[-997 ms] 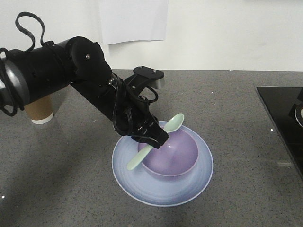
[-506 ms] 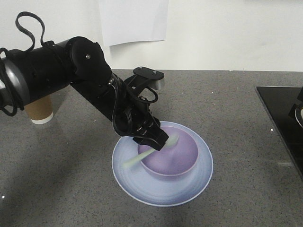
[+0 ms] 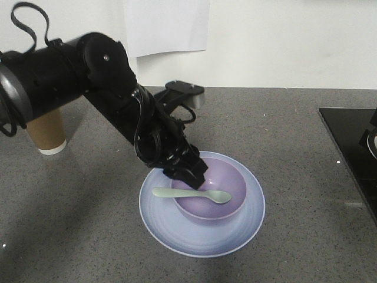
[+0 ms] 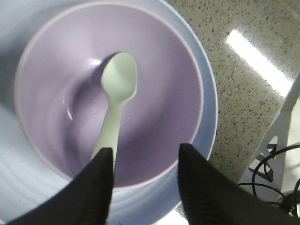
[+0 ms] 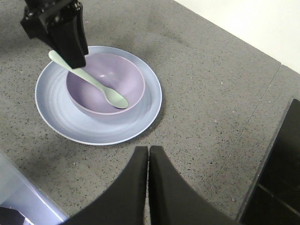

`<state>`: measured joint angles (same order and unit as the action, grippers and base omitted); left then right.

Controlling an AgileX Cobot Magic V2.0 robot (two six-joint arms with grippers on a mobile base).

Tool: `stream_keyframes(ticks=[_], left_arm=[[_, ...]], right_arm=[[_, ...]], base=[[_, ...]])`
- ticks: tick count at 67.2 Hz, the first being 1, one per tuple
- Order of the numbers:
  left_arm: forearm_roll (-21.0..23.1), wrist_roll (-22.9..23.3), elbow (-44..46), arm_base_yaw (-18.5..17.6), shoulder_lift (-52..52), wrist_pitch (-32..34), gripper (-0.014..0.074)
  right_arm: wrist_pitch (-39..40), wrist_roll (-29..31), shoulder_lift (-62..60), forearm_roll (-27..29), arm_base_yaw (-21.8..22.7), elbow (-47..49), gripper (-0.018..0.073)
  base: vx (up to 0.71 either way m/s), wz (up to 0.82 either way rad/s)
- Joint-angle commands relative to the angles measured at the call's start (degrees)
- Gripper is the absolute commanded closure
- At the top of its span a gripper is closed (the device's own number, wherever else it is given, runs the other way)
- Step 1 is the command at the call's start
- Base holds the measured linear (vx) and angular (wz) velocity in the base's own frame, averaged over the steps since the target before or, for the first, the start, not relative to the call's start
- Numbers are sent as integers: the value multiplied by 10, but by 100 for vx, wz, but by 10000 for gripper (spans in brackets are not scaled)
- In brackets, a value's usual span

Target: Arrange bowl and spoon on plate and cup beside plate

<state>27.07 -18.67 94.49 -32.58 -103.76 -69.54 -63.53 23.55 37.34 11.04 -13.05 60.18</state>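
With the spoon step apparently finished, next likely means fetching the brown tapered paper cup, far left on the speckled grey surface. Left end effector open, empty, above the matte mint plastic spoon in the smooth lavender bowl on the ringed pale-blue plate. Right end effector closed, empty.

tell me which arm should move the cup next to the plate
Probably left: its gripper is open, the spoon lies in the bowl, and the cup is on that arm's side.
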Motion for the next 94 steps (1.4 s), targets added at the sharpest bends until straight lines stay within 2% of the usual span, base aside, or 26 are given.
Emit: stream_keyframes(ticks=[1,8,11,15,22,30,37,57,69,76,84,94], left_arm=[[4,10,44,-3,50,-1,454],[-31,10,68,-3,85,5,596],[-56,13,74,-3,105,10,605],[-111,41,78,-3,134,23,605],[-251,115,77,-3,185,29,605],[-436,200,77,-3,235,7,605],[-561,253,76,-3,267,-21,605],[-754,360,53,-3,320,-21,605],[-829,410,55,-2,320,-18,599],[-842,438,55,7,322,4,585],[-809,449,55,43,322,42,548],[-731,454,55,98,321,102,470]], right_arm=[[42,-2,2,3,3,12,566],[42,-2,2,3,3,12,566],[42,-2,2,3,3,12,566],[43,-2,2,4,3,12,566],[45,-2,2,5,3,12,566],[49,-2,2,6,3,12,566],[57,-2,2,6,3,12,566],[64,-2,2,8,3,12,566],[64,-2,2,8,3,12,566],[65,-2,2,8,3,12,566],[65,-2,2,8,3,12,566],[65,-2,2,7,3,12,566]], base=[[0,0],[0,0],[0,0],[0,0],[0,0],[0,0],[0,0],[0,0],[0,0],[0,0],[0,0],[0,0]])
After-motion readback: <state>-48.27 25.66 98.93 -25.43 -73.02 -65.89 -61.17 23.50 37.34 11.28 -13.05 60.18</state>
